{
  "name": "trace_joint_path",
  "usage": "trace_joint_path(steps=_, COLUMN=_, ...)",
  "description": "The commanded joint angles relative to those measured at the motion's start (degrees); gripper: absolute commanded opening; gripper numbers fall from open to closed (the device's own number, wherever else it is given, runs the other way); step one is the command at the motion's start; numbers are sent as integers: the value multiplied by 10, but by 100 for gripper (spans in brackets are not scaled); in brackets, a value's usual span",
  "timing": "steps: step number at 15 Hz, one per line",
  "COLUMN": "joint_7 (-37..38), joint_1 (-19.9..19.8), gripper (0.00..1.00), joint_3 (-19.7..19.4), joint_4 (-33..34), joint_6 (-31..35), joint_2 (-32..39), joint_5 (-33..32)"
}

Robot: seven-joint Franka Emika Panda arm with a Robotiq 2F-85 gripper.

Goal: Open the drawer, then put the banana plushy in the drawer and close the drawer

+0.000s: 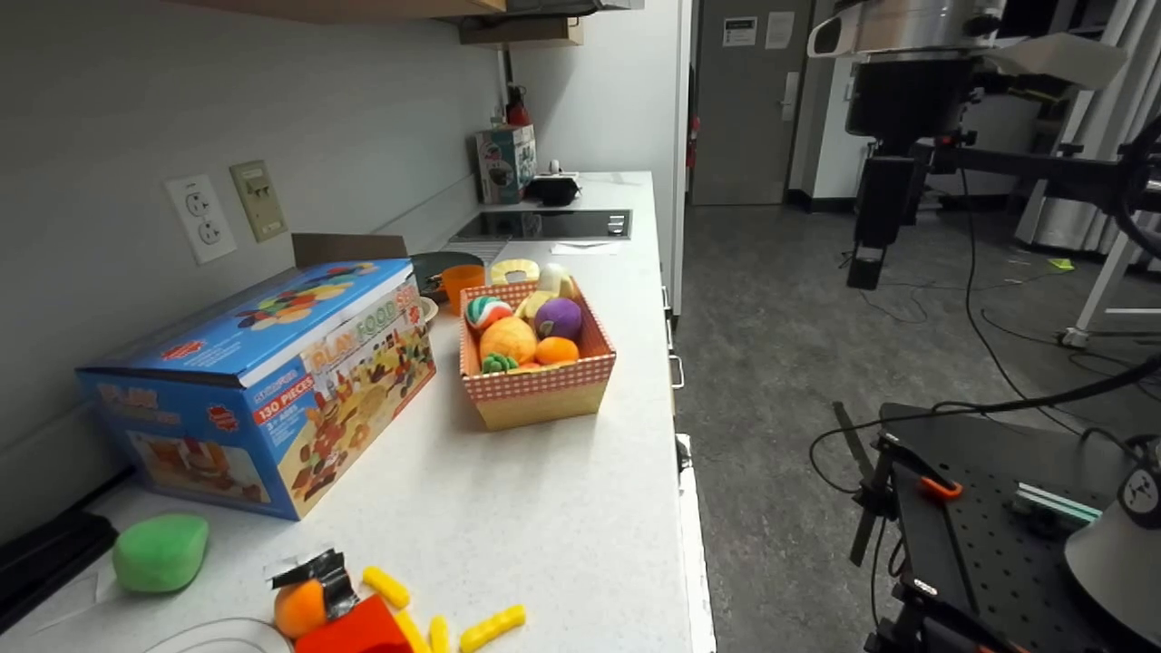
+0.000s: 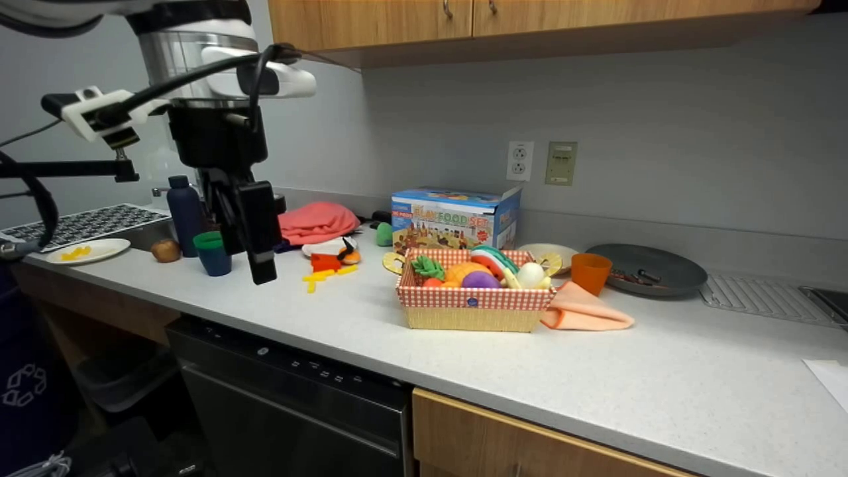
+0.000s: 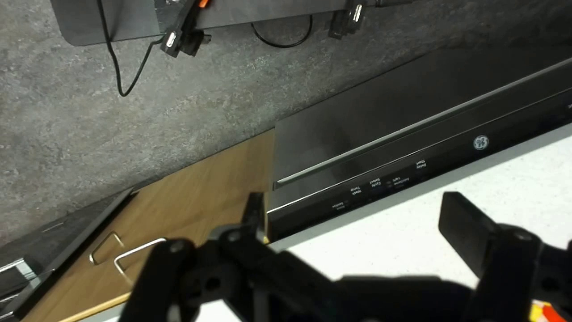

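The gripper [image 3: 353, 214] is hanging in the air, pointing down near the front edge of the counter [image 2: 695, 371], well apart from the basket [image 2: 472, 319]; its jaws are standing wide apart, released. The banana [image 2: 532, 275] is lying in the basket, its white tip showing, just beside the purple fruit [image 2: 481, 280]. The drawer [image 2: 523, 430] is sitting closed under the counter, next to the dishwasher [image 2: 291, 397], and its handle [image 3: 140, 249] is showing in the wrist view. The blue box [image 1: 272, 363] and the orange cup [image 1: 461, 283] are standing near the basket, and in an exterior view a peach cloth [image 2: 586, 310] is lying just beside it.
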Motion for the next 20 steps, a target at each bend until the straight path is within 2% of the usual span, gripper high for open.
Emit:
trace_joint_path(steps=1, joint_7=-1, joint_1=0, gripper=100, joint_3=3, joint_4=1, joint_6=-1, joint_2=1, joint_5=1)
trace_joint_path(steps=5, joint_7=0, joint_1=2, gripper=100, joint_3=8, joint_4=1, joint_6=-1, joint_2=3, joint_5=1)
trace_joint_path(steps=6, joint_7=3, joint_1=-9, gripper=100, joint_3=3, joint_4=5, joint_6=5, joint_2=13, joint_5=-6)
trace_joint_path(steps=10, joint_7=-7, joint_1=-64, gripper=100, joint_3=-52, joint_4=23, joint_6=31, joint_2=54, joint_5=-21)
trace_joint_path(steps=13, joint_7=-21, joint_1=-103, gripper=100, joint_3=-102, joint_4=43, joint_6=72, joint_2=110, joint_5=-28)
trace_joint_path(steps=17, joint_7=-42, joint_1=-127, gripper=100, joint_3=-152, joint_4=84, joint_6=131, joint_2=207, joint_5=-12)
trace_joint_path(steps=20, joint_7=-47, joint_1=-131, gripper=100, joint_3=-177, joint_4=127, joint_6=157, joint_2=289, joint_5=0)
